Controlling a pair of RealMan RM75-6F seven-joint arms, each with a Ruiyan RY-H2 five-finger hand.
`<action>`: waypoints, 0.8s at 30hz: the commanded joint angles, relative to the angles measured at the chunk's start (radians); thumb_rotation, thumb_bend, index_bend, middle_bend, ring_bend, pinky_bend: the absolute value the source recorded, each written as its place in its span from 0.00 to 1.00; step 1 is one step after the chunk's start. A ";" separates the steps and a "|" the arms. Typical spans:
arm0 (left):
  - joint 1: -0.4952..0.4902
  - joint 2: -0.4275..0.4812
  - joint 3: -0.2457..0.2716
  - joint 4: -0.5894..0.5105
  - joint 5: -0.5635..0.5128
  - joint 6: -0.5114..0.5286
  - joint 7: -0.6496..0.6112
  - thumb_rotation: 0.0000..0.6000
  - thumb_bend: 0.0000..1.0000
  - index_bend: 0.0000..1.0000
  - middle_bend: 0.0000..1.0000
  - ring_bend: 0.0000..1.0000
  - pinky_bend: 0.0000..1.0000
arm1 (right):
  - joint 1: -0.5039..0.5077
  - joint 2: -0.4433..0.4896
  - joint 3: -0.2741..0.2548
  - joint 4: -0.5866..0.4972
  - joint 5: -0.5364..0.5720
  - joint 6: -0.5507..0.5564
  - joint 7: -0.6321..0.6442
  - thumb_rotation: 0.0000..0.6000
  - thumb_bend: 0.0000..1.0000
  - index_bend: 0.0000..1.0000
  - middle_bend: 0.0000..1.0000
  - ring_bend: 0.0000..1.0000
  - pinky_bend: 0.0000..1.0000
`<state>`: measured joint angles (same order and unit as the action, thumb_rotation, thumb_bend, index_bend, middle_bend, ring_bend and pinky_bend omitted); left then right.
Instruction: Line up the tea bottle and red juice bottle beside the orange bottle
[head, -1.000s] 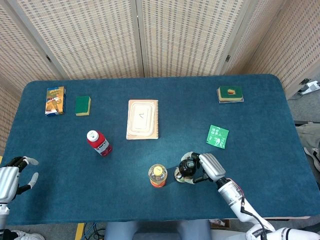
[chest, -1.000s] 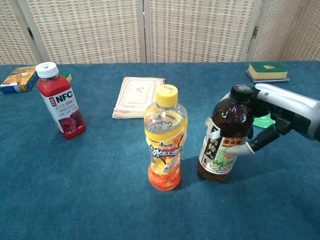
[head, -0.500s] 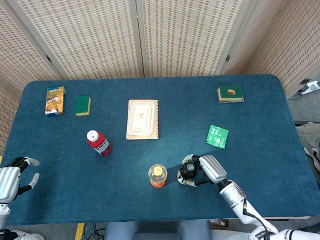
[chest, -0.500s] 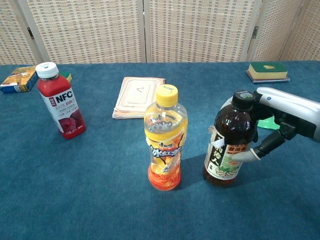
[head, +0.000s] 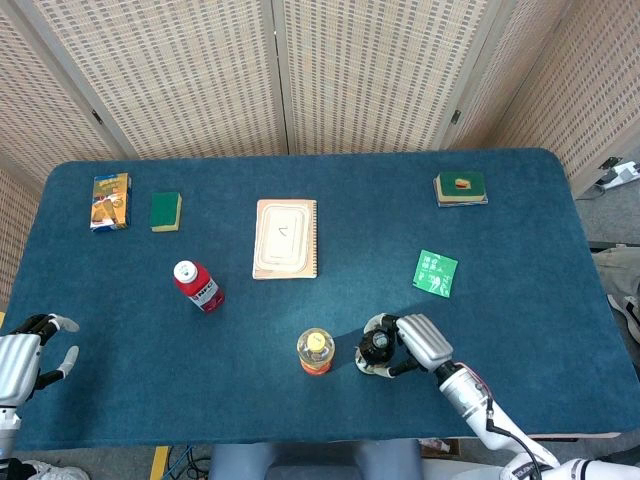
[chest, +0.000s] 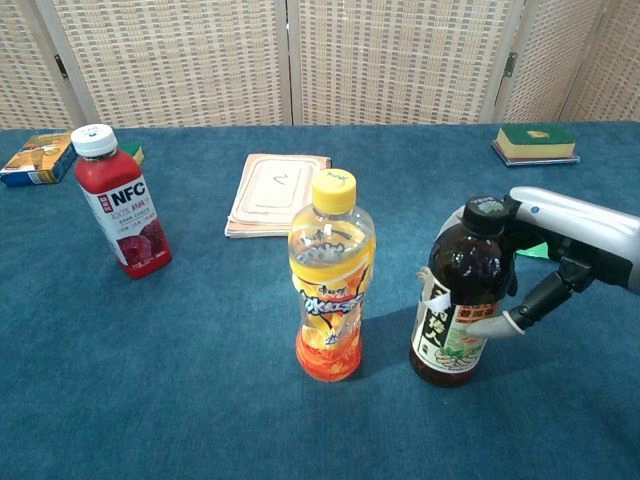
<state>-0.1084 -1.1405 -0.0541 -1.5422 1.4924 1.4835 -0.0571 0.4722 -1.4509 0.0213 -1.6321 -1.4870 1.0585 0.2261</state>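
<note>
Tea bottle (chest: 462, 292), dark brown plastic with black cap and pale green label: upright, long axis vertical, held within the curled fingers (chest: 497, 325) of the right hand (chest: 560, 250); base appears seated on or just above the blue cloth table (chest: 220, 350), contact not resolvable. Located just beside the orange juice bottle (chest: 331, 276), clear plastic with yellow cap, on the side nearer the right hand; small gap between the two, no touching.

Red juice bottle (head: 198, 285), white cap, white NFC label: upright, well apart from the right hand, beyond the orange bottle. Nearer to the left hand (head: 25, 350), which hangs at the table edge with fingers spread, holding nothing. Likely next: release the tea bottle, then fetch the red bottle with the left hand.

Counts: bottles, three. Hands, two. Spiral notebook (head: 286, 238), one. Green-and-yellow sponge (head: 166, 211), one. Green card (head: 435, 273), one. Small printed carton (head: 110, 201), one. Green-topped block (head: 460, 187), one.
</note>
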 joint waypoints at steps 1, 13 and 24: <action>0.000 0.000 0.000 0.001 0.000 -0.001 0.001 1.00 0.35 0.43 0.42 0.31 0.50 | -0.001 0.003 -0.003 0.000 -0.007 0.006 -0.002 1.00 0.07 0.50 0.51 0.50 0.60; -0.002 -0.004 0.002 0.004 0.000 -0.006 0.007 1.00 0.35 0.44 0.42 0.31 0.50 | -0.004 0.025 -0.013 -0.008 -0.029 0.020 -0.013 1.00 0.00 0.14 0.25 0.31 0.52; -0.003 -0.006 0.002 0.008 -0.001 -0.008 0.004 1.00 0.35 0.44 0.43 0.31 0.50 | -0.010 0.079 -0.020 -0.047 -0.079 0.062 0.008 1.00 0.00 0.07 0.18 0.24 0.47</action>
<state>-0.1112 -1.1467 -0.0521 -1.5343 1.4916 1.4752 -0.0529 0.4646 -1.3778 0.0013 -1.6729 -1.5613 1.1148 0.2332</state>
